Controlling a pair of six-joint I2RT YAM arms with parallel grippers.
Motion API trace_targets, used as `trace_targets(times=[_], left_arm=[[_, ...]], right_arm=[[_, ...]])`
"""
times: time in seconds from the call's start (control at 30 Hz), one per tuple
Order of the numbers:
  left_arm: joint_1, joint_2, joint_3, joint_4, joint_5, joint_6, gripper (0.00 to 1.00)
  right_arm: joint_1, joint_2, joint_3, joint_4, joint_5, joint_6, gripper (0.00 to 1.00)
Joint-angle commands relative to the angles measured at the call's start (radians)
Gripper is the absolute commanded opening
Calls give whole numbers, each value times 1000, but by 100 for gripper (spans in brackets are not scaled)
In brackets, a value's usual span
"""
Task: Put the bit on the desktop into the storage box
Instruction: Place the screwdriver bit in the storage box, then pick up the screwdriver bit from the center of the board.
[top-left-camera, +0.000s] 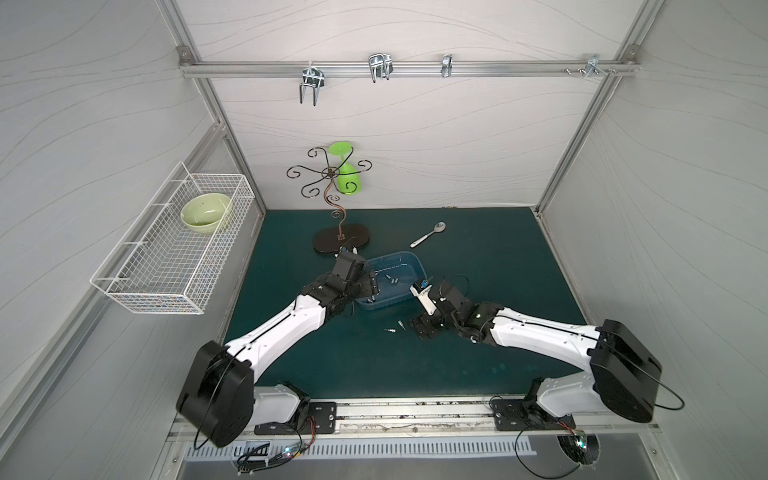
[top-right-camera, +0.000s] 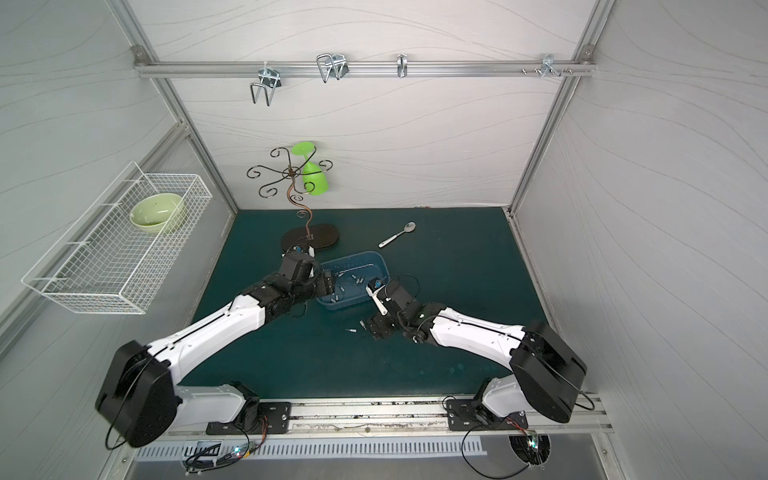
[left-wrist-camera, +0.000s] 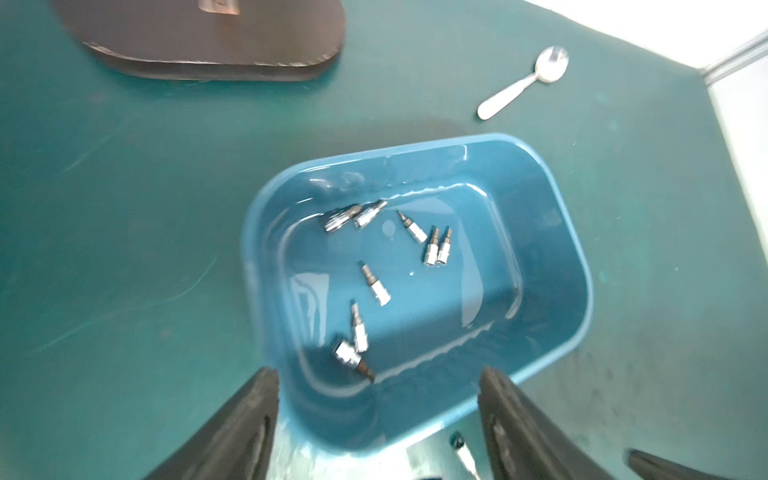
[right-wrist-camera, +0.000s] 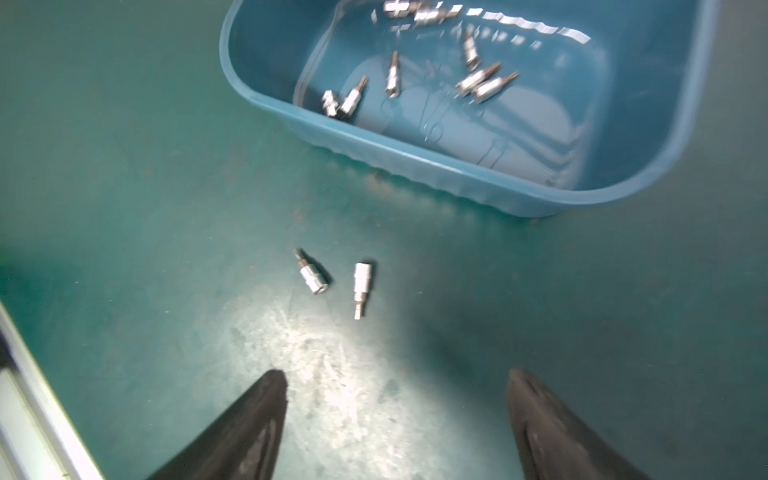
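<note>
While left and right jaws stand open, empty, two socket bits (right-wrist-camera: 312, 276) on the bench (right-wrist-camera: 124, 174) look light, rigid, slippery; pinch the thick socket end

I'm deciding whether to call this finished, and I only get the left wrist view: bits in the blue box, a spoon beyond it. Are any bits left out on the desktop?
Observer: Yes, two. A stubby bit and a longer bit lie on the desktop, outside the storage box and apart from its wall.
Operator: Is the right gripper holding either?
Observer: No. The right gripper is open and empty, with both bits ahead of its tips.
Operator: Which arm is nearer them?
Observer: The right. In a top view it sits beside them, while the left gripper hangs over the box's end.
</note>
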Motion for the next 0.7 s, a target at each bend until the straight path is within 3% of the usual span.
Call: trace_targets(times=[0.0, 0.27, 0.5, 0.67], left_arm=[[9, -108, -67, -10, -54, -3, 86], [14, -371, -295, 10, -114, 28, 96], [13, -466, -431, 92, -123, 73, 97], [13, -494, -441, 86, -133, 75, 97]], right_arm=[[13, 53, 61, -108, -28, 15, 77], [34, 199, 180, -168, -16, 14, 61], [61, 308, 269, -225, 21, 8, 52], [75, 365, 321, -257, 50, 19, 47]])
